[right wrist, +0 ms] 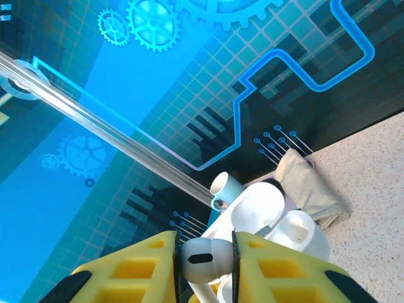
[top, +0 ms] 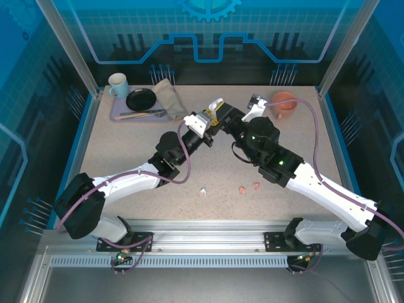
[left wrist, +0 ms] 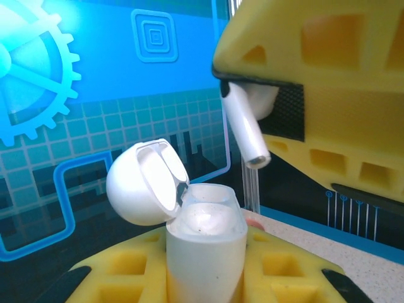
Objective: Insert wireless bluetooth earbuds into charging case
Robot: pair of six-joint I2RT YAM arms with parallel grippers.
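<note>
We see the table (top: 126,164) below the charging case (left wrist: 205,246), which is held above it. Our left gripper (left wrist: 205,278) pinches the case upright by its body, and in the left wrist view the lid hinges open to the left. Our right gripper (right wrist: 205,252) is clamped on a white earbud (left wrist: 246,126), stem pointing down, just above and right of the case's open mouth without touching it. A loose white earbud (top: 204,190) and two pink earbuds (top: 242,188) (top: 256,185) lie on the table, well apart from the case on its near side.

Overhead, plus wrist close-ups of case (left wrist: 205,252)
</note>
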